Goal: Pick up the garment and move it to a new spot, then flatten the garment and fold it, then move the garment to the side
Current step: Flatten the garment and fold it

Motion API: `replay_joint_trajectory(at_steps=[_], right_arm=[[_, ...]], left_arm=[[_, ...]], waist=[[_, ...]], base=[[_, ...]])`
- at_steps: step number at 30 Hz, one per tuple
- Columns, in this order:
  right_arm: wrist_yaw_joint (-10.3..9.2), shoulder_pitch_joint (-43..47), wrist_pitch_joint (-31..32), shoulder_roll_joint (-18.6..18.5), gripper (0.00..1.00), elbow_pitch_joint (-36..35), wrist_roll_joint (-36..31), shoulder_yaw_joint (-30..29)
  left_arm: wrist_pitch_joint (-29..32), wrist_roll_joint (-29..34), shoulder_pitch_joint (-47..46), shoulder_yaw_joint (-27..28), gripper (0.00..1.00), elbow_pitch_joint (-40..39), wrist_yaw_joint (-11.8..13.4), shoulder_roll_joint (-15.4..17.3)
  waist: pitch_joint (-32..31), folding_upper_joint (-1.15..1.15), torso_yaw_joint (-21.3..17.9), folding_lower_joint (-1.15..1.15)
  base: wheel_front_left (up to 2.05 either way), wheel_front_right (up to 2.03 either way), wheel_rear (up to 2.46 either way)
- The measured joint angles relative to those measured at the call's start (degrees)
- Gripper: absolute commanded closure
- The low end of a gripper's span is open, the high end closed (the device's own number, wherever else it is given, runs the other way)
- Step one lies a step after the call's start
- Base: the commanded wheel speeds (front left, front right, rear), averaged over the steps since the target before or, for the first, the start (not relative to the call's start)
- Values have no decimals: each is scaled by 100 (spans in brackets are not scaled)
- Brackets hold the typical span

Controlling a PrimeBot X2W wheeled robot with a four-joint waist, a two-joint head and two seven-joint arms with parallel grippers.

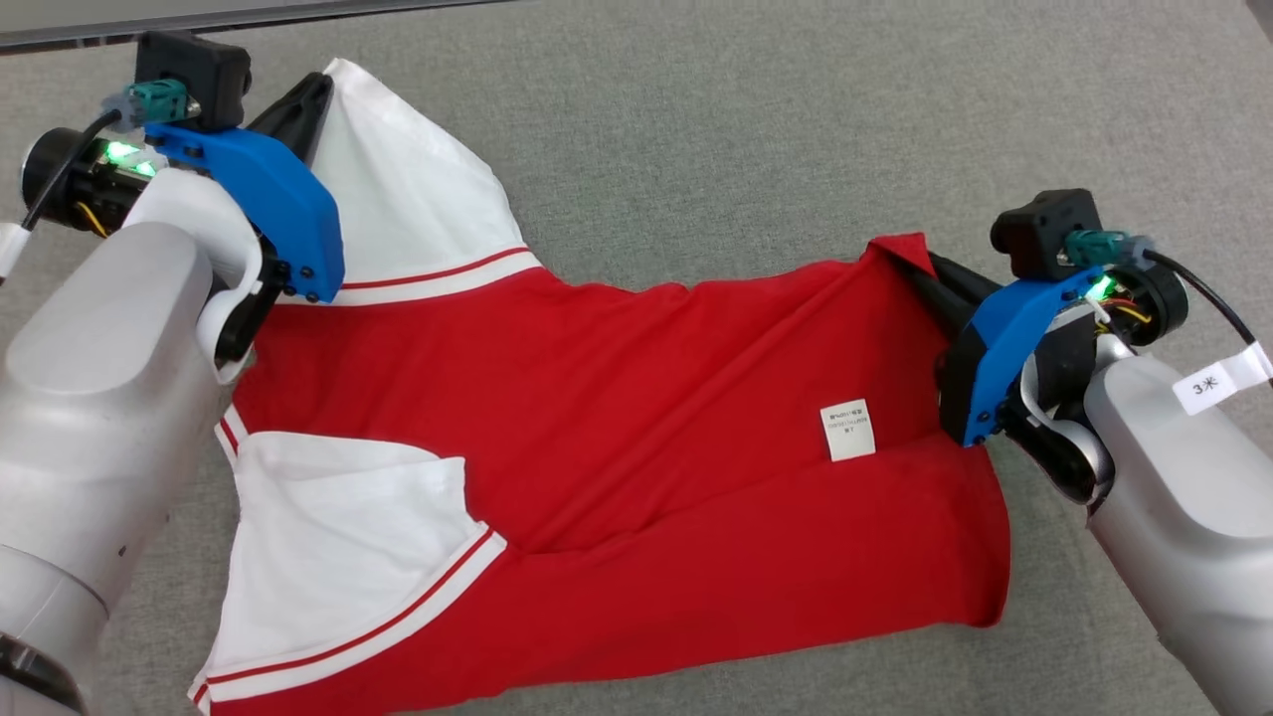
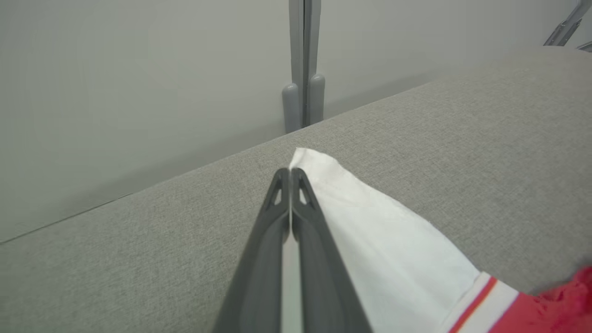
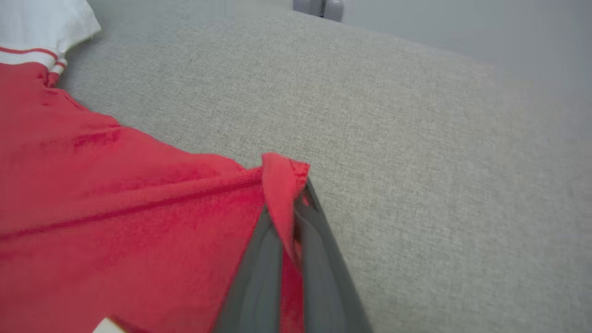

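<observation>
We see a red polo-style shirt spread sideways across the grey fabric-covered surface, filling the middle of the head view. At its left end are two white sleeves, each edged with a thin red stripe: the far sleeve runs up to a point, and the near sleeve lies flat and broad. The red body runs rightward with long diagonal creases. A small white care label sits on the red cloth near the right end. The far right corner of the hem is pulled up into a peak, and the near right corner lies flat.

Our left forearm, pale grey, comes in from the lower left and reaches away from us. The left gripper has its two dark fingers pressed together on the tip of the far white sleeve, and white cloth shows in the slit between them. Our right forearm enters from the lower right, angled inward to the left. The right gripper is clamped on the peaked red hem corner, which folds over its fingertips. The far edge of the shirt stretches between the two grips.
</observation>
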Motion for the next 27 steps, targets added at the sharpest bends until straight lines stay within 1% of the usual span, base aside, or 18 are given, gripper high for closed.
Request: replay_joint_trajectory(at_steps=[2, 4, 7, 12, 15, 18, 22, 27], right_arm=[[0, 7, -252, 105, 100, 199, 12, -180], [0, 31, -444, 231, 100, 374, 162, -369], [0, 135, -716, 354, 100, 509, 294, -468], [0, 576, -1147, 383, 100, 560, 411, -489], [0, 847, -1399, 358, 100, 559, 424, -517], [0, 1144, -1655, 358, 100, 577, 387, -586], [0, 1483, -1970, 387, 100, 626, 294, -727], [0, 1856, -2205, 437, 100, 655, 127, -893]], left_arm=[[-181, -38, -4, 12, 100, 40, 0, -1], [-355, -87, -2, 25, 100, 48, 0, 8], [-636, -145, 99, 46, 100, -11, 0, -13], [-1023, -229, 495, 211, 100, -281, 47, 12], [-1125, -229, 868, 344, 100, -689, 180, 90], [-1149, -221, 1366, 524, 100, -1304, 375, 216], [-1157, -60, 2227, 946, 100, -2424, 779, 436], [-1158, 125, 3458, 1394, 100, -3680, 1285, 724]], waist=[[-74, 0, 41, 0], [-157, 0, 75, 0], [-311, 0, 150, 0], [-580, 0, 275, -1], [-736, 0, 355, -2], [-873, 0, 418, -2], [-1004, -1, 487, -2], [-1105, 0, 542, -1]], base=[[0, 0, 0], [0, 0, 0], [0, 0, 0], [0, 0, 0], [0, 0, 0], [0, 0, 0], [0, 0, 0], [0, 0, 0]])
